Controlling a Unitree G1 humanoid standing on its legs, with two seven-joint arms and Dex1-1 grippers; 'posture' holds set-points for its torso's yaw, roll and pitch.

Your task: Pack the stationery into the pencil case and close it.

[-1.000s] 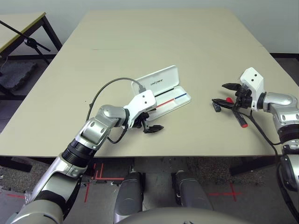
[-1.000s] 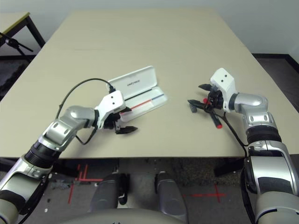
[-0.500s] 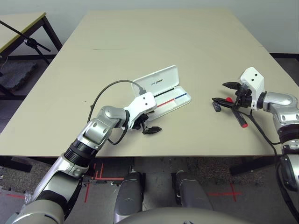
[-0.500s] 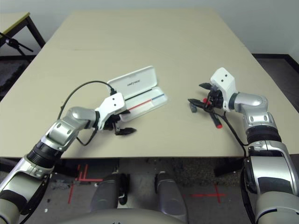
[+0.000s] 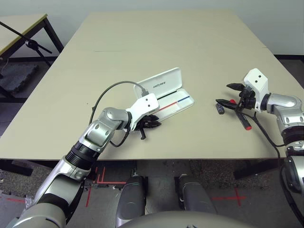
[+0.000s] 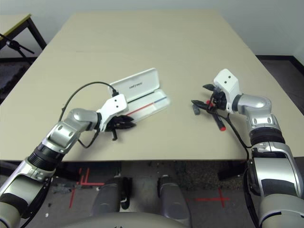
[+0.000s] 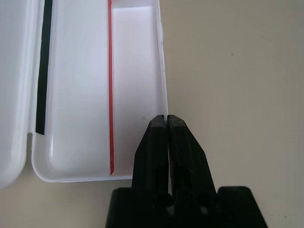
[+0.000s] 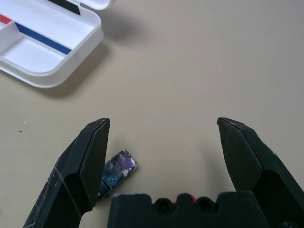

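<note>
The white pencil case (image 5: 164,81) lies open at mid-table, its lettered lid raised behind the tray (image 7: 85,161). The tray has a thin red and blue stripe along its inside. My left gripper (image 5: 156,124) is shut, its tips at the rim of the tray's near corner (image 7: 164,107); the rim is pinched between the fingers. At the right, my right gripper (image 5: 222,93) stands open and low over the table. A small dark block (image 8: 116,171) lies by one finger (image 8: 90,156). The red-capped marker (image 5: 245,123) lies under that gripper, mostly hidden by it.
A black cable (image 5: 107,92) loops from my left wrist over the table. Another table (image 5: 19,21) and a black stand (image 5: 33,43) are off to the far left. Bare tabletop (image 5: 166,38) stretches behind the case, and the near table edge (image 5: 190,158) runs just below both grippers.
My left gripper has gone from open to shut and shifted slightly toward the case's near corner. The right arm has stayed where it was.
</note>
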